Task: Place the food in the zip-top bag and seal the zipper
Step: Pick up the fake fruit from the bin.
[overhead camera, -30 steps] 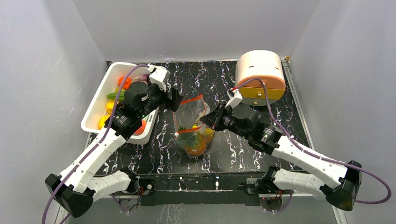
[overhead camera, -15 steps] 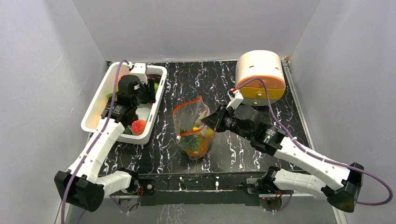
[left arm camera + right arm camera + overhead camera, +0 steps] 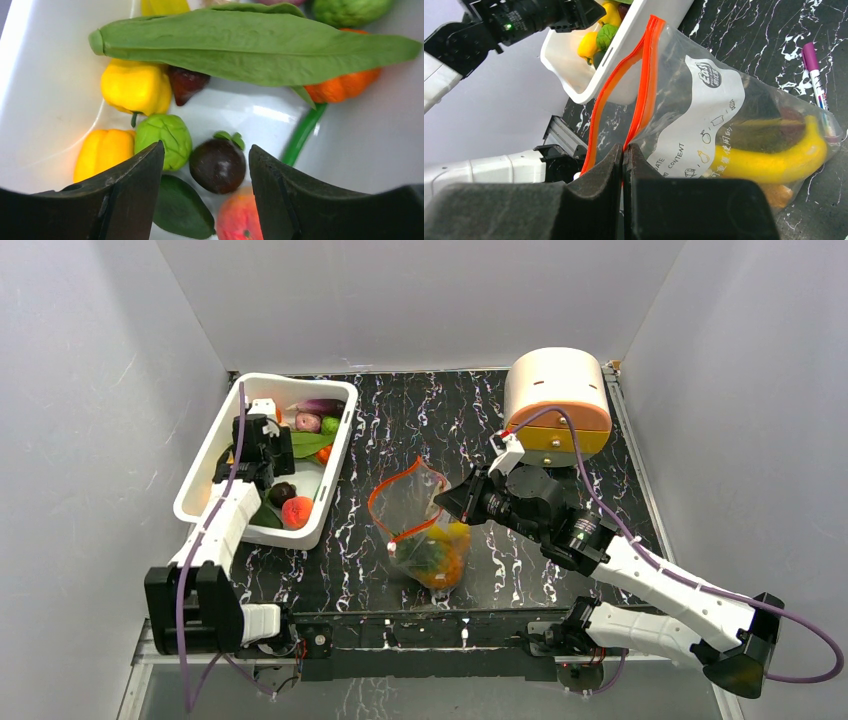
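Observation:
The clear zip-top bag (image 3: 425,535) lies mid-table with food inside: a yellow banana (image 3: 774,155) and orange and green pieces (image 3: 438,558). Its orange-red zipper (image 3: 644,90) gapes open. My right gripper (image 3: 624,147) is shut on one zipper lip and holds the bag's mouth up; it also shows in the top view (image 3: 447,502). My left gripper (image 3: 206,147) is open and empty inside the white tub, just above a dark purple fruit (image 3: 218,165). Around it lie a green leaf (image 3: 250,45), a yellow pepper (image 3: 135,87), a green fruit (image 3: 165,140) and a peach (image 3: 237,217).
The white tub (image 3: 200,480) stands at the left with several toy foods in it. A round peach-and-orange container (image 3: 557,400) stands at the back right. A purple pen (image 3: 814,75) lies on the black marbled table beside the bag.
My left arm has swung left from the bag's mouth into the tub. The bag has shifted a little toward the near right, still held by my right gripper.

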Robot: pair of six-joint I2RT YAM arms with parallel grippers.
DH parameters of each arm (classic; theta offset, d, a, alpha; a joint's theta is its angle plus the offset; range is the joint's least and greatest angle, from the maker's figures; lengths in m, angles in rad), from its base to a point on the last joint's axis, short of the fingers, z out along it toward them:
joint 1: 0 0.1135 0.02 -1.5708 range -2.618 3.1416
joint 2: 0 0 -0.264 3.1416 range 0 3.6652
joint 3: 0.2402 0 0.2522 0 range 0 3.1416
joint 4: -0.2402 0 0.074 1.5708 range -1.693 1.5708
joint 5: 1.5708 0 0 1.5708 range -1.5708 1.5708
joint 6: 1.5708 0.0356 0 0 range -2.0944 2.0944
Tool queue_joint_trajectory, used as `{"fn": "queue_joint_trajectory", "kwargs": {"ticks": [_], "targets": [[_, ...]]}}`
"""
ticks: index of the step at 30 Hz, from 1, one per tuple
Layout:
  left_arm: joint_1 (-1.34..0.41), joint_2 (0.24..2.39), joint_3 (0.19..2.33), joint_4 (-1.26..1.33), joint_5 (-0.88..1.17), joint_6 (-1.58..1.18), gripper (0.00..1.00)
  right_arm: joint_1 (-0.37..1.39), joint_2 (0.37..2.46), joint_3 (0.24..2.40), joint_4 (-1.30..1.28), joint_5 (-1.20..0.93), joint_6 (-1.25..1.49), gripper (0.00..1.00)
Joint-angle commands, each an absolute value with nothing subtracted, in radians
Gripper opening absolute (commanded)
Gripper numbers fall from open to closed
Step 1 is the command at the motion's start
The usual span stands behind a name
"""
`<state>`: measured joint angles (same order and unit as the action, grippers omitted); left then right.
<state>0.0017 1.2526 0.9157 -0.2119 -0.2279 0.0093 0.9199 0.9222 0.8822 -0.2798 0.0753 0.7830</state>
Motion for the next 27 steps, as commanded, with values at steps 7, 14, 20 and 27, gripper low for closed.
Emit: {"fn": "queue_joint_trajectory", "kwargs": {"ticks": [7,14,20,27], "targets": [[0.106,1.418,0.967,-0.07,-0.121,0.086,0.51,0.917,0.896,0.906,-0.187,0.079,0.759,0.0],[0.142,1.497,0.949,0.04,-0.018,0.061,0.48,0.917,0.913,0.932,-0.199,0.094,0.731,0.0],[0.174,1.569,0.953,0.083,-0.028,0.056,0.53,0.917,0.923,0.939,-0.19,0.101,0.724,0.0],[0.181,1.668,1.014,0.103,-0.004,0.048,0.57,0.917,0.936,0.958,-0.205,0.108,0.704,0.0]]}}
